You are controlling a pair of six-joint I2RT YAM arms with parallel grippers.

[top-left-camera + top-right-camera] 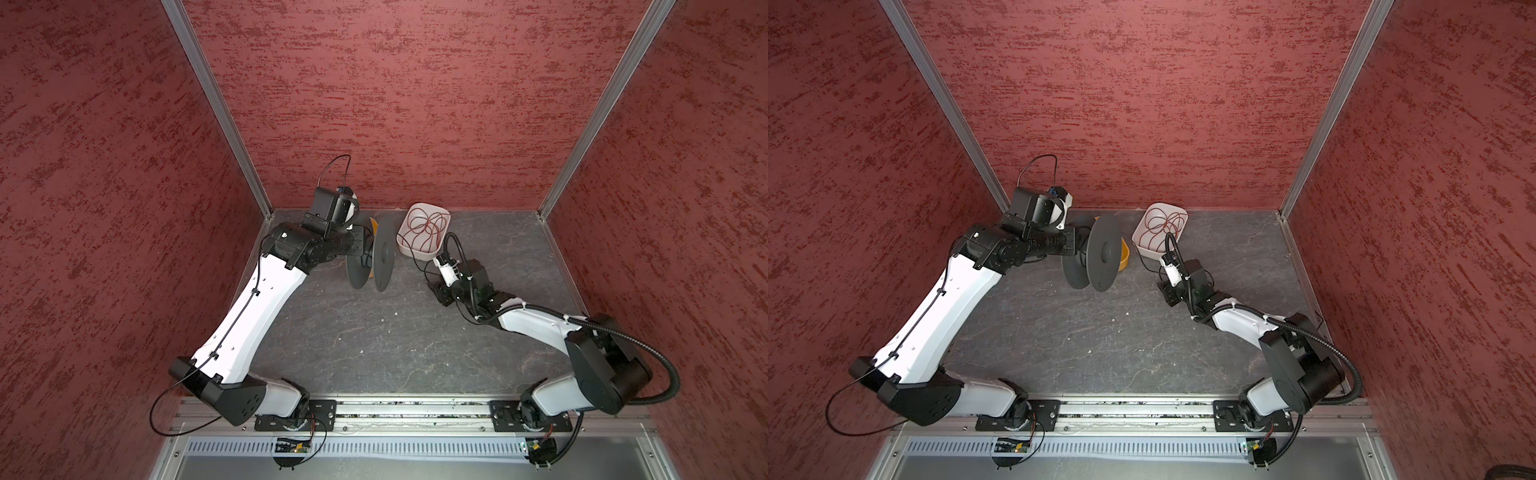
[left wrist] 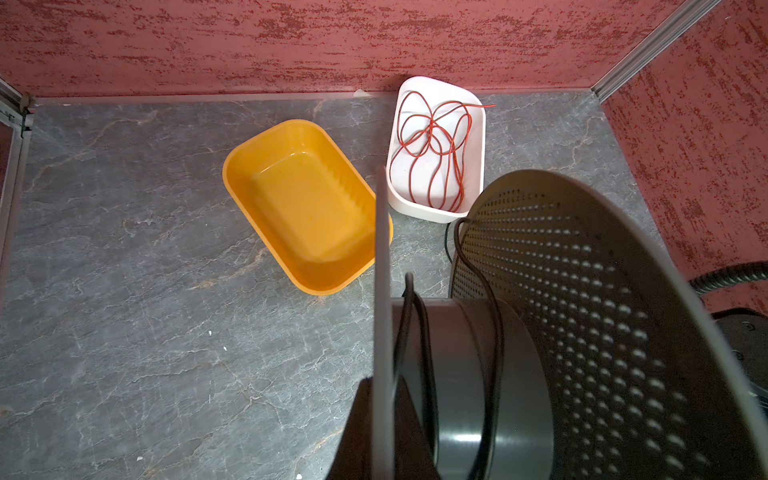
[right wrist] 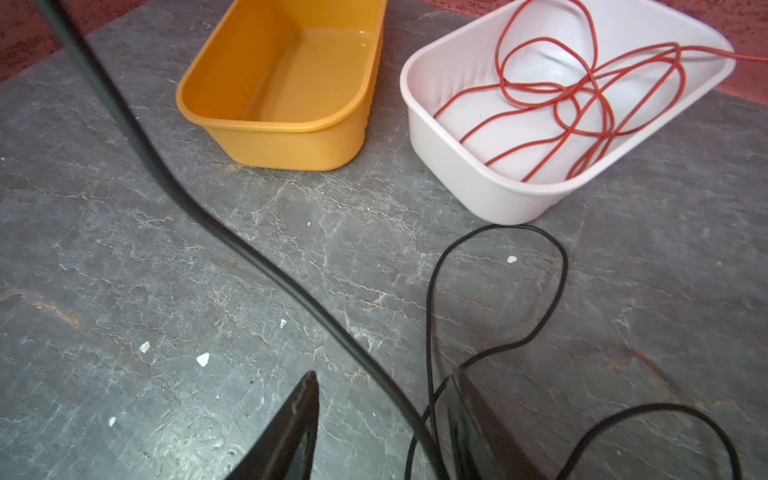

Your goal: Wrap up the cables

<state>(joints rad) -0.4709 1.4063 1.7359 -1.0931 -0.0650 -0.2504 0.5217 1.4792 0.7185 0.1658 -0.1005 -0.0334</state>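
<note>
The cable is a thin black wire. A few turns of it lie round the hub (image 2: 457,374) of a black spool (image 1: 382,253) held on edge above the table. My left gripper (image 2: 383,399) is shut on the spool's near flange. From the spool a strand (image 3: 232,237) runs down to loose loops of cable (image 3: 563,266) on the table beside the white tray (image 3: 478,183). My right gripper (image 3: 382,374) hangs low over these loops. Its jaws stand apart with cable strands between them, close to one finger (image 3: 461,399). In both top views it sits just in front of that tray (image 1: 436,291).
A yellow tray (image 2: 307,208) stands behind the spool, left of the white tray (image 2: 436,208), which holds a tangled red wire (image 2: 432,137). Both trays are near the back wall. The right arm's ribbed black hose (image 1: 457,253) arches over the white tray's front corner.
</note>
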